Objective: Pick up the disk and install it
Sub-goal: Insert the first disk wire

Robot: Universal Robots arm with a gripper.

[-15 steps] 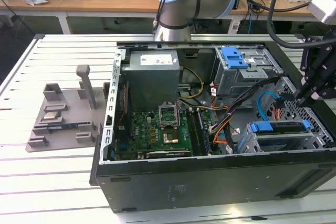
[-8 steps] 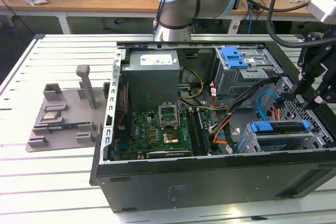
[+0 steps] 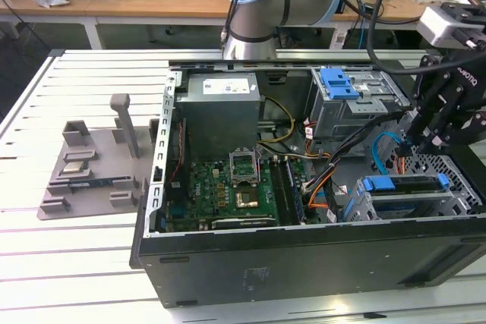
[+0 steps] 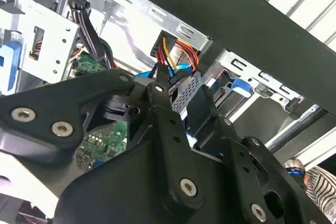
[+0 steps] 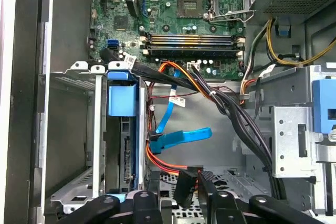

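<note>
Gripper point(image 3: 422, 140) hangs inside open computer case point(image 3: 304, 263), beside disk point(image 3: 402, 184).

The computer case point(image 3: 304, 263) is showing black outside and shiny silver inside. The board point(image 3: 228, 195) in it is looking green with gold and black bits. The disk point(image 5: 122, 129) is showing silver with blue rails. Wires point(image 5: 184, 80) are glowing orange, red, yellow and black. The pincer point(image 5: 191, 192) is looking black. The surface point(image 3: 76, 278) is showing white stripes.

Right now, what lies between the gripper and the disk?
In the first wrist view, red and orange wires and a blue cable run between the gripper and the disk.
</note>
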